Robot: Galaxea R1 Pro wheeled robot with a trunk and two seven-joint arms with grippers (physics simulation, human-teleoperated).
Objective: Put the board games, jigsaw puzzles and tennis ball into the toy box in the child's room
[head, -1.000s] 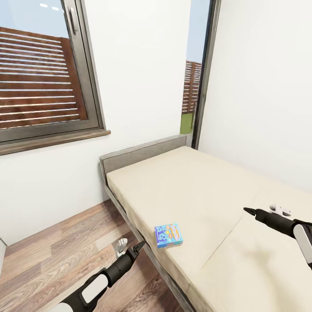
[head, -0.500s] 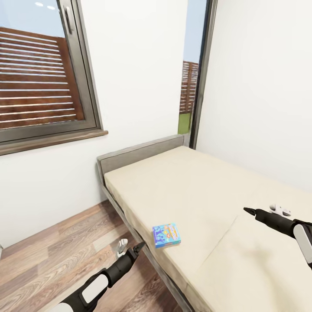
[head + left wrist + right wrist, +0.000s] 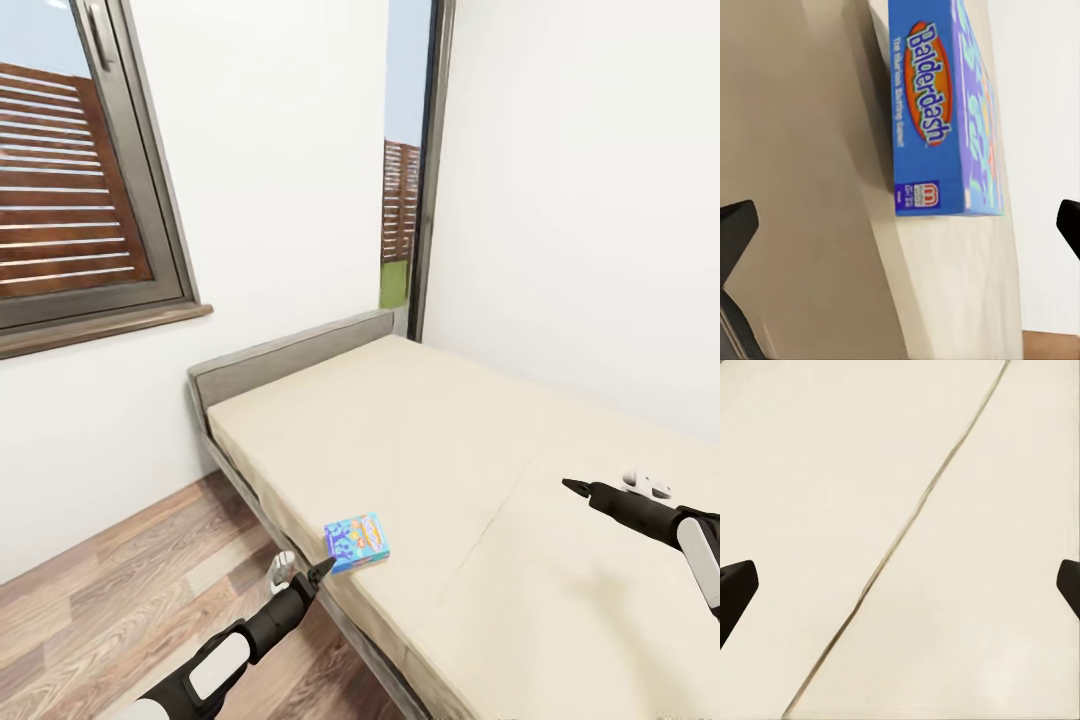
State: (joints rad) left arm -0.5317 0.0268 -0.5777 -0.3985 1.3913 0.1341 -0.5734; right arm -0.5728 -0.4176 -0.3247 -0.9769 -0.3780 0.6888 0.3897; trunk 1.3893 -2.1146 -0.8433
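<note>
Between the earlier head pictures and this one the whole scene slid leftward in frame, so the camera had turned; the blue board game itself kept its place near the mattress edge, and both arms kept their pose in the picture.

The blue board game [image 3: 357,542] lay flat on the bed [image 3: 420,430], close to the long side edge nearest the wood-plank floor [image 3: 110,590]. In the left wrist view its side read "Balderdash" [image 3: 937,112].

The left gripper [image 3: 300,572] hung beside the bed frame, just short of the game and not touching it; its fingers [image 3: 735,232] stood spread wide, holding nothing.

The right gripper [image 3: 610,488] hovered over the bare mattress, well apart from the game, its fingertips [image 3: 735,585] likewise parted and empty above a seam [image 3: 907,525] in the mattress.

A dark-framed window [image 3: 90,200] stood in the wall behind the headboard [image 3: 290,355].
</note>
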